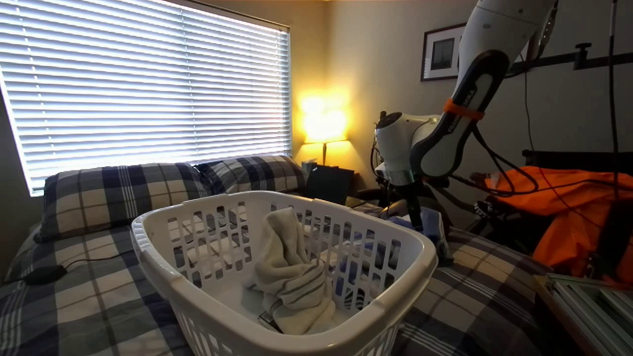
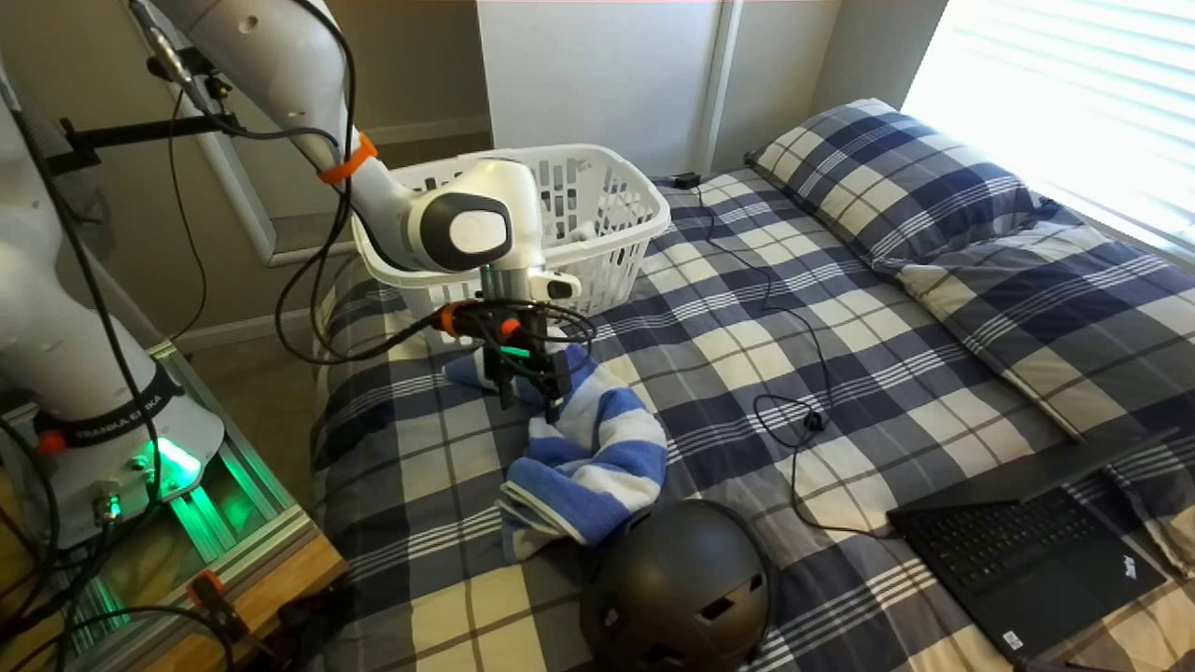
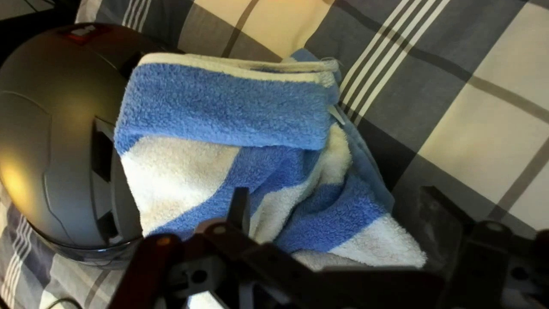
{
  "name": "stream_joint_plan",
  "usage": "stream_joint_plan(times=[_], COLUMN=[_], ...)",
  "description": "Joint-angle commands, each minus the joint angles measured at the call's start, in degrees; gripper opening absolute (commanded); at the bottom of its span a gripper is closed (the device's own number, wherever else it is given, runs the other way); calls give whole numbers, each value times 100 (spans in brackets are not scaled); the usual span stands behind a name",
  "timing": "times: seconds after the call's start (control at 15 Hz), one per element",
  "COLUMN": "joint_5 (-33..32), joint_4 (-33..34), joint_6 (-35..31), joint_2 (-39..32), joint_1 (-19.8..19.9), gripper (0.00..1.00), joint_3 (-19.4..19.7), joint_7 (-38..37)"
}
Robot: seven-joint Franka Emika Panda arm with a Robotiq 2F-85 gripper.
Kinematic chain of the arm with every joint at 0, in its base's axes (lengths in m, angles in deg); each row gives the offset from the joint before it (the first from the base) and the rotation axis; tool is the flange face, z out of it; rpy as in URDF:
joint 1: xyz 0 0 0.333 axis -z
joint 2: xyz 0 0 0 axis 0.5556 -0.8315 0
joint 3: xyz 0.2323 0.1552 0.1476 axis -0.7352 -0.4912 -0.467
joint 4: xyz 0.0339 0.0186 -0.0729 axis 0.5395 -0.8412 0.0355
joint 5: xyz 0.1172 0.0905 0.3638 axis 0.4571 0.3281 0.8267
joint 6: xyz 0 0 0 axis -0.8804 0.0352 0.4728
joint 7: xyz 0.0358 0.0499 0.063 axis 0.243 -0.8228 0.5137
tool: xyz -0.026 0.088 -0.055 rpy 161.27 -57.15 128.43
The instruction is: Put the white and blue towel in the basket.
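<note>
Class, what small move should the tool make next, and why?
Probably ease the tool a little lower over the towel, which lies outside the basket: in the wrist view the fingers stand apart, with the towel showing between them.

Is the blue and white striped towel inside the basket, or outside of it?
Outside: in an exterior view, the towel lies on the bed beside the helmet. The basket holds a different, whitish cloth.

Bed with towel, basket, helmet, laptop.

Rough cloth towel, plastic basket
</note>
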Motion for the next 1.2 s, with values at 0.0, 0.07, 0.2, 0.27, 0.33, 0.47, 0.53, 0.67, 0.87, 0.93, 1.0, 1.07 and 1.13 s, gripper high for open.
stream_joint_plan(times=[0.0,0.07,0.2,0.27,0.33,0.47,0.53,0.67,0.87,0.93,1.0,1.07,1.13], joint_5=[-292,-252,-56,-31,-64,-43,-56,-91,-106,-100,-91,-81,-84], joint_4=[402,471,599,682,756,880,948,1087,1291,1361,1420,1478,1528], joint_6=[-500,-577,-518,-451,-406,-338,-286,-196,85,192,329,436,553], joint_2=[-609,-740,-953,-1068,-1174,-1354,-1449,-1621,-1850,-1912,-1978,-2015,-2056], joint_1=[90,122,208,220,204,213,196,160,137,146,148,162,161], gripper=[100,100,100,100,100,100,100,100,66,57,51,42,36], joint_3=[155,154,76,66,82,73,92,134,147,142,140,126,123], joint_7=[158,224,525,599,627,713,715,689,716,743,751,780,785])
